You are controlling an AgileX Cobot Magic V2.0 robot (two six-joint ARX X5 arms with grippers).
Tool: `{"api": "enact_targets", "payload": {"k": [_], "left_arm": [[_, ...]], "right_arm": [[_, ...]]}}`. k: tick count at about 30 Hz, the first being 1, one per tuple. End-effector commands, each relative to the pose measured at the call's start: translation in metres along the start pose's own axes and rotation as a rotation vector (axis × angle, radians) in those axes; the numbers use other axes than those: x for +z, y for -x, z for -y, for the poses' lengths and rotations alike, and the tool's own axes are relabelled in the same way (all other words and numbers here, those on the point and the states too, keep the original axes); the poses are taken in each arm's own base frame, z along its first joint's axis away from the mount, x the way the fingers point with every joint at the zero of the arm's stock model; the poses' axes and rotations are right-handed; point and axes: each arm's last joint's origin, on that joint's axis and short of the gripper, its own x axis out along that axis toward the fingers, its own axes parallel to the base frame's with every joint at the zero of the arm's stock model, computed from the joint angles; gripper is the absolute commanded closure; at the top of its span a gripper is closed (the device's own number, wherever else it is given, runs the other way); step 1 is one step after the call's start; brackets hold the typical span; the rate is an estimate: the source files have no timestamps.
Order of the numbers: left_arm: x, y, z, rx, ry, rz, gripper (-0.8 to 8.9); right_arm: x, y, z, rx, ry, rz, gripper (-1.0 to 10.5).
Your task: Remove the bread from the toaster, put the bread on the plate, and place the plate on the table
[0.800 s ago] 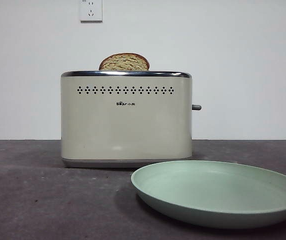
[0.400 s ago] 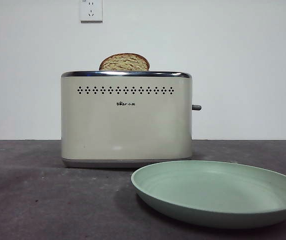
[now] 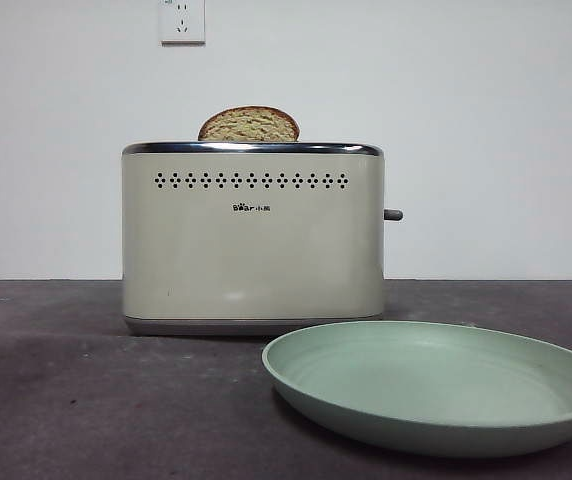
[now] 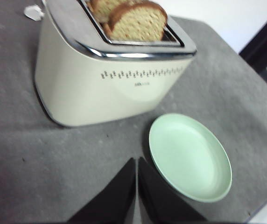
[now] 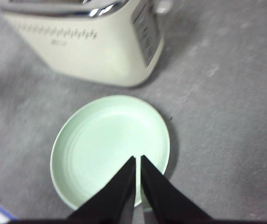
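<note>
The cream toaster (image 3: 252, 235) stands on the dark table (image 3: 86, 400), with the domed top of the bread (image 3: 249, 124) sticking out of its slot. In the left wrist view two slices of bread (image 4: 138, 22) show in the toaster (image 4: 101, 84). The mint-green plate (image 3: 436, 385) lies empty on the table in front of the toaster, to the right. My left gripper (image 4: 137, 161) hangs shut high up, well to the left of the plate (image 4: 189, 156). Shut as well, my right gripper (image 5: 138, 159) hovers high up, away from the plate (image 5: 108, 144). Neither arm shows in the front view.
A white wall with a socket (image 3: 182, 20) rises behind the table. The toaster's grey lever (image 3: 393, 214) sticks out on its right side. A small white scrap (image 4: 33, 11) lies on the table behind the toaster.
</note>
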Motion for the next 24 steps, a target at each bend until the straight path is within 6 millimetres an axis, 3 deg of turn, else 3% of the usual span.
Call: {"api": "enact_targets", "payload": {"k": [1, 4, 6, 10, 12, 18, 24], "left_arm": [[0.004, 0.001, 0.003, -0.016, -0.049, 0.001, 8.06], [0.004, 0.001, 0.003, -0.021, -0.052, 0.000, 7.99], [0.004, 0.001, 0.003, -0.021, -0.051, 0.000, 7.44], [0.004, 0.001, 0.003, -0.021, -0.051, 0.001, 4.95], [0.004, 0.001, 0.003, -0.021, -0.052, 0.002, 4.22], [0.010, -0.001, 0.003, -0.024, -0.077, 0.034, 4.22], [0.032, -0.008, 0.002, -0.039, -0.136, 0.071, 4.22]], "right_arm": [[0.005, 0.000, -0.003, 0.017, 0.050, -0.007, 9.4], [0.005, -0.001, -0.004, 0.027, 0.056, -0.013, 9.4], [0.005, -0.001, -0.004, 0.027, 0.057, -0.012, 9.1], [0.005, -0.001, -0.003, 0.012, 0.038, -0.012, 6.6], [0.005, -0.001, -0.003, 0.000, 0.025, -0.013, 6.1], [0.006, -0.002, -0.003, 0.002, 0.022, -0.019, 6.1], [0.006, -0.004, -0.002, 0.002, 0.019, -0.024, 6.1]]}}
